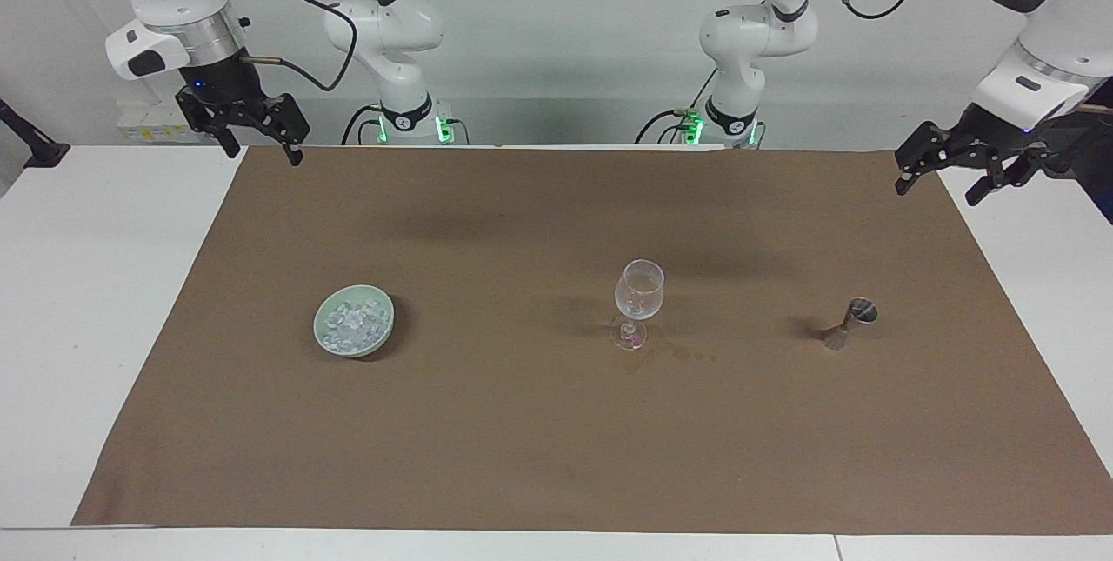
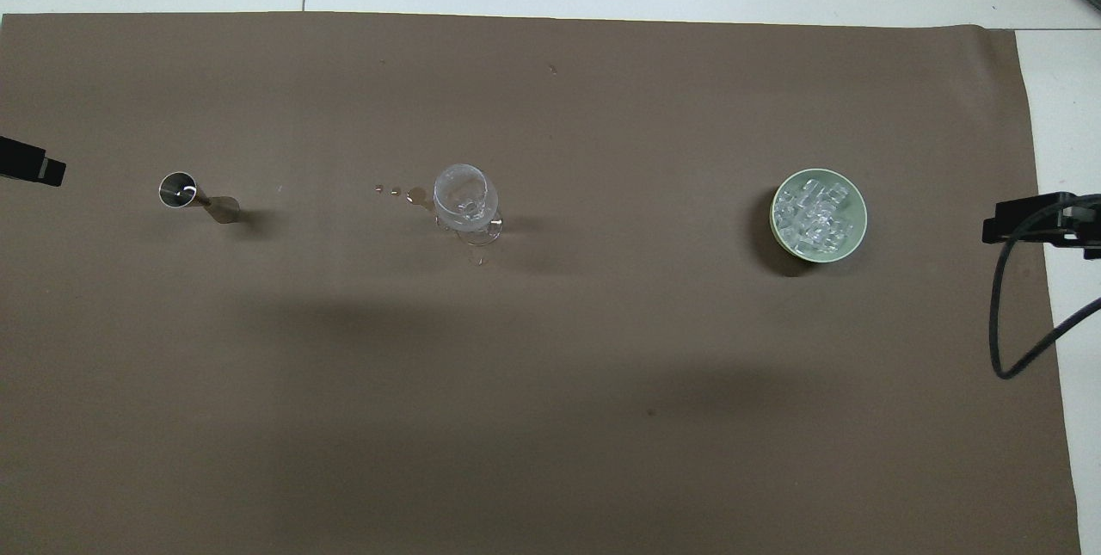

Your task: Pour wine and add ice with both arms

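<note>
The ice is a heap of small clear chunks in a pale green bowl toward the right arm's end of the mat; the overhead view shows the ice and the bowl too. A clear stemmed glass stands upright mid-mat. A small metal jigger stands toward the left arm's end. My right gripper is open and empty, raised over the mat's edge at its own end. My left gripper is open and empty, raised over the mat's edge at its own end.
A brown mat covers most of the white table. A few drops lie on the mat beside the glass, toward the jigger. A black cable hangs from the right arm.
</note>
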`<action>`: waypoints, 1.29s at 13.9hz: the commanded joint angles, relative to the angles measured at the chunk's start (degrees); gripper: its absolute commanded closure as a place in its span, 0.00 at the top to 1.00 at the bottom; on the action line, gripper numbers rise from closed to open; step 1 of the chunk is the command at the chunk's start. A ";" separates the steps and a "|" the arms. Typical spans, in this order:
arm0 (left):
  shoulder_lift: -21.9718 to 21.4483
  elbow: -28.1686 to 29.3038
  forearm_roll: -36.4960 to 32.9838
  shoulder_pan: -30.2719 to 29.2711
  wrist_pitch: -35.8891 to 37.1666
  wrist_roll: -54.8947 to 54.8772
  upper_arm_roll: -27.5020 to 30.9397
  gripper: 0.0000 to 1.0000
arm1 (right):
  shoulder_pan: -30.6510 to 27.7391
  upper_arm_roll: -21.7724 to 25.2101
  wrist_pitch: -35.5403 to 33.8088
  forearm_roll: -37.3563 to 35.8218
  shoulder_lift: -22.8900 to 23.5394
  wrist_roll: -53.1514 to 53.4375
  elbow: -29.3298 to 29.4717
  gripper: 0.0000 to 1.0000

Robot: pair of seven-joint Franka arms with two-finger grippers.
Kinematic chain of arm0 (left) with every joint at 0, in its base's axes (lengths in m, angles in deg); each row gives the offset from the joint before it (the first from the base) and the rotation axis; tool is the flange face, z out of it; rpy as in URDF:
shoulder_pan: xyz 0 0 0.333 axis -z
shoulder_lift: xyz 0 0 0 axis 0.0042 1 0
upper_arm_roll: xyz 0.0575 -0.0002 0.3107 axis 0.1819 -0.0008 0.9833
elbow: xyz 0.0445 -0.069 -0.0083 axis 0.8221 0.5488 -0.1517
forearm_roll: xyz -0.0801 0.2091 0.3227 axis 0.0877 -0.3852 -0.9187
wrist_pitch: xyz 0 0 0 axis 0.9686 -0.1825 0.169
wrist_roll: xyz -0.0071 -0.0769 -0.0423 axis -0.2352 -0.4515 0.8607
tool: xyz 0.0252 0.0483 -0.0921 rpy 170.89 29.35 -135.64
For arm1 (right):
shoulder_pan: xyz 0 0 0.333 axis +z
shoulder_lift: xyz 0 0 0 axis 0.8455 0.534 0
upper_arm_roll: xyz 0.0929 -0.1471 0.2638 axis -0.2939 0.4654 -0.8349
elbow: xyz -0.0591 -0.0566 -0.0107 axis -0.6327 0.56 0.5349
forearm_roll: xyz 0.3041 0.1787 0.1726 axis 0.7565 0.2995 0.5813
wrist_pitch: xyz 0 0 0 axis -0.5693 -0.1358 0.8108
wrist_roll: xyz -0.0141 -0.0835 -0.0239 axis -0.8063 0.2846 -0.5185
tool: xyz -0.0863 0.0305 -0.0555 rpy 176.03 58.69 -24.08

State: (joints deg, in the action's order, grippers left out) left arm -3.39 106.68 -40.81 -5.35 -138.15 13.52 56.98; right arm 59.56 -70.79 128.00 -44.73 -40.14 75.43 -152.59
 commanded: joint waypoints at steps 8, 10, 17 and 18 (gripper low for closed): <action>8.80 5.54 22.50 -14.92 -1.29 -45.58 -0.15 1.00 | -0.87 -0.47 0.33 1.23 0.24 -1.17 0.10 1.00; 12.66 5.45 27.95 -17.46 -1.29 -58.95 -0.06 1.00 | -0.87 -0.38 0.33 1.23 0.15 -1.17 0.10 1.00; 24.53 5.45 43.86 -23.36 3.37 -85.17 -0.41 1.00 | -0.87 -0.47 0.33 1.23 0.15 -1.25 0.10 1.00; 26.11 5.80 44.85 -24.15 4.07 -86.85 -0.59 1.00 | -0.87 -0.38 0.33 1.23 0.15 -1.17 0.10 1.00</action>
State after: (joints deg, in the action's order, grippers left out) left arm 20.05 112.37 0.58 -27.58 -136.24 -68.64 57.21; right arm 59.56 -70.79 128.00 -44.73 -40.14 75.43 -152.59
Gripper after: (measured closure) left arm 0.000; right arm 0.000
